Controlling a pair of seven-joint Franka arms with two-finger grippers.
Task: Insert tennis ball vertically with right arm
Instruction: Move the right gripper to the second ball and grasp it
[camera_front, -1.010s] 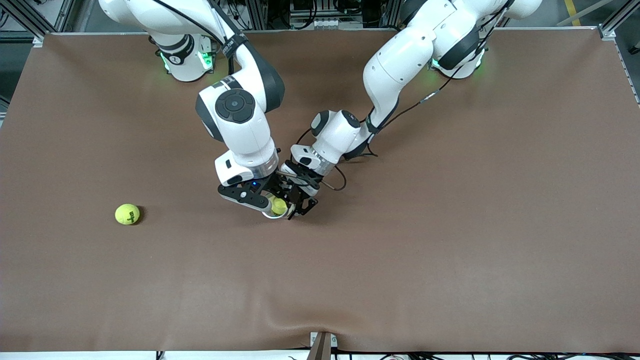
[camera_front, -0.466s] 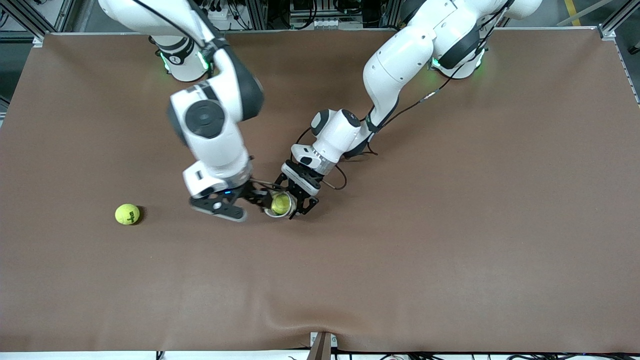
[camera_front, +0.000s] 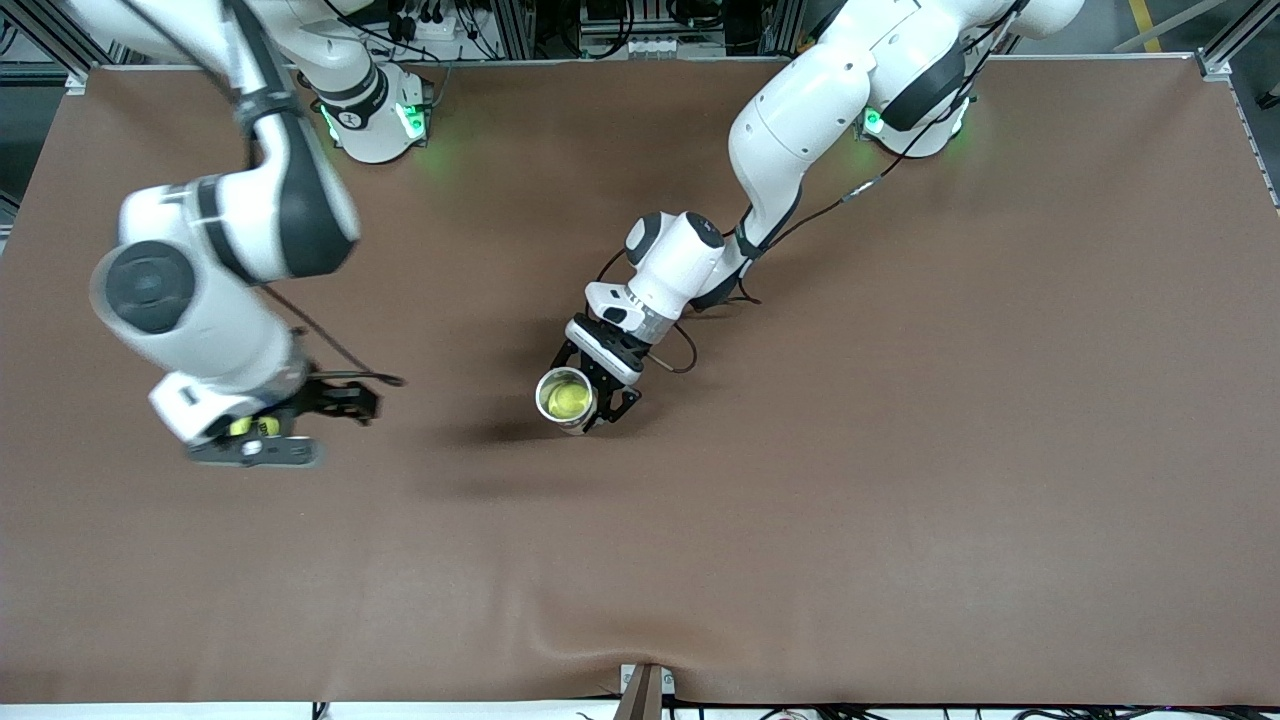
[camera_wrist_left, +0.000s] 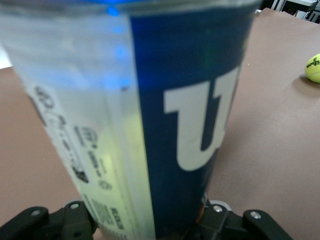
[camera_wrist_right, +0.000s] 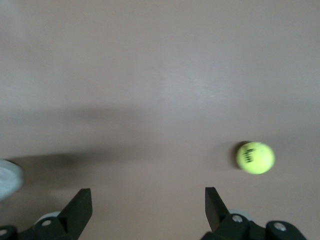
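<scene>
Right gripper (camera_front: 262, 432) hangs over a loose tennis ball (camera_wrist_right: 255, 157) on the brown table (camera_front: 900, 450).

Its fingers (camera_wrist_right: 80, 210) are spread wide and hold nothing; the ball lies on the table directly under the hand, off toward one finger rather than centred between them. Toward the middle of the table, the left gripper (camera_front: 588, 385) has its jaws around an upright clear can (camera_front: 564, 398) with a blue label, another yellow ball (camera_front: 563, 400) visible inside its open top.
</scene>
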